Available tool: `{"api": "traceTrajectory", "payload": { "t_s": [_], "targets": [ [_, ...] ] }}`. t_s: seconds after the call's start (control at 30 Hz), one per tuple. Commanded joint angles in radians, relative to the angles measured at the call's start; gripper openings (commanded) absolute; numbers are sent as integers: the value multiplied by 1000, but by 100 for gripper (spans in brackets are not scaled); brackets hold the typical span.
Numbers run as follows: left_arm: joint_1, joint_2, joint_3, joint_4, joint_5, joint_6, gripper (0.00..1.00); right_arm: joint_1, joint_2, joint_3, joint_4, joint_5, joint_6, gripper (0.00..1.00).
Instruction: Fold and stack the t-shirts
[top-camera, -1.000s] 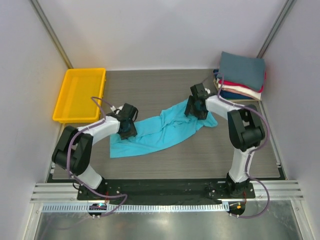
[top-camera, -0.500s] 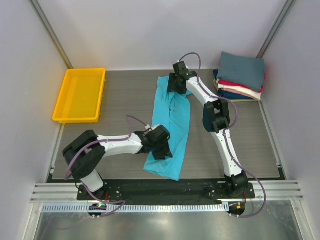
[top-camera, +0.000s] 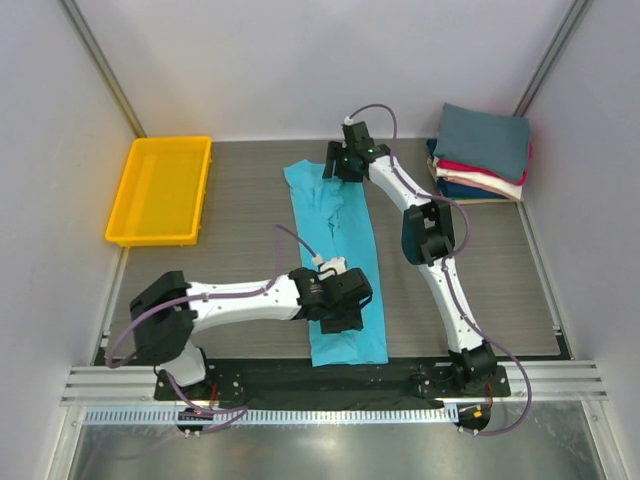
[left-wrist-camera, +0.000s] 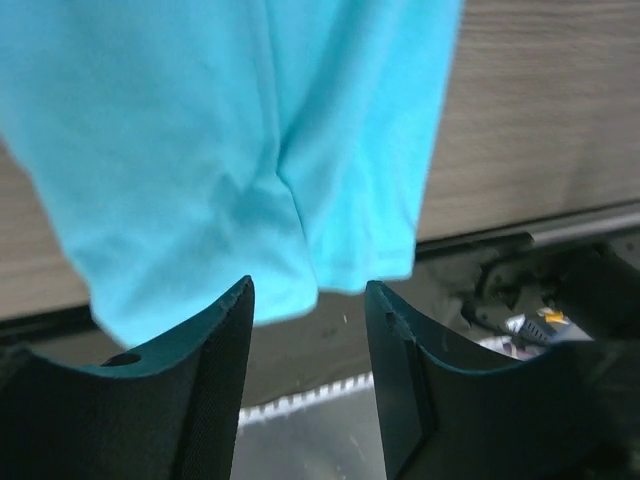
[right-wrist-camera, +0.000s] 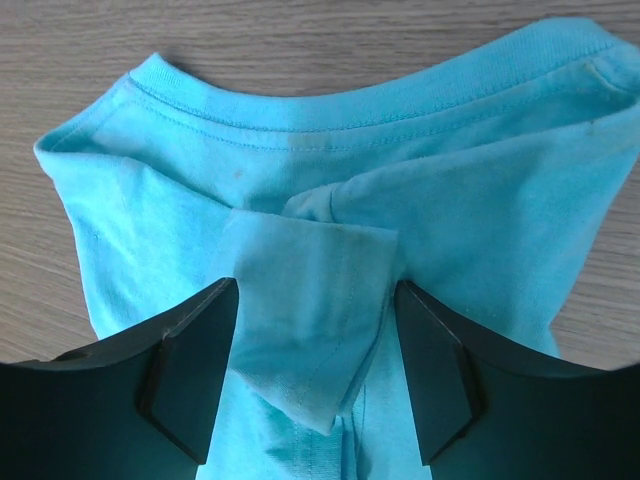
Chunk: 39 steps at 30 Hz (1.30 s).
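Observation:
The bright turquoise t-shirt (top-camera: 338, 250) lies in a long narrow strip from the table's far middle to its near edge. My right gripper (top-camera: 340, 168) is open above its collar end (right-wrist-camera: 330, 130), with a folded sleeve flap (right-wrist-camera: 305, 310) between the fingers. My left gripper (top-camera: 345, 312) is open over the shirt's hem end (left-wrist-camera: 240, 180) near the table's front edge, holding nothing. Folded slate-grey (top-camera: 485, 138), red (top-camera: 470, 169), cream (top-camera: 490, 184) and navy (top-camera: 468, 191) t-shirts are stacked at the back right.
A yellow plastic tray (top-camera: 132, 195) stands at the back left. Grey walls enclose the table on three sides. The black base rail (top-camera: 330, 375) and the metal rail (left-wrist-camera: 300, 400) run along the near edge just past the shirt's hem.
The shirt has swung from a diagonal lie into a straight strip running far to near. My left gripper moved right and nearer along the hem; my right gripper shifted slightly left at the collar.

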Motion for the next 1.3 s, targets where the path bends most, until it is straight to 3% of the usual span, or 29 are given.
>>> {"api": "traceTrajectory", "payload": {
  "t_s": [0.0,0.2,0.4,0.57,0.73,0.87,0.97,1.07,1.17,1.27],
  "targets": [
    [-52,-129,88,-261,-167,14,50,2,52,33,-15,53,47,71],
    [-72,-324,13,-400,-287,-38,51,-26,12,88,17,216,105,75],
    [-79,-503,-104,-432,-338,-105,52,-64,-84,-9,13,298,196,78],
    [-99,-545,-185,-325,-312,-101,52,-71,-208,-30,54,176,135,85],
    [-162,-473,-225,-231,-296,-124,52,-68,-478,-164,62,73,97,93],
    [-187,-407,-263,-130,-279,-147,52,-54,-817,-543,13,174,111,93],
    [-199,-358,-286,-63,-258,-161,52,-34,-1117,-1048,-12,218,172,92],
    [-213,-309,-290,-55,-261,-177,53,24,-1407,-1407,-30,244,258,89],
    [-218,-269,-305,-21,-259,-185,55,101,-1658,-1671,-53,249,395,83],
    [-218,-241,-334,29,-246,-200,55,254,-1841,-1856,-93,255,580,79]
  ]
}}
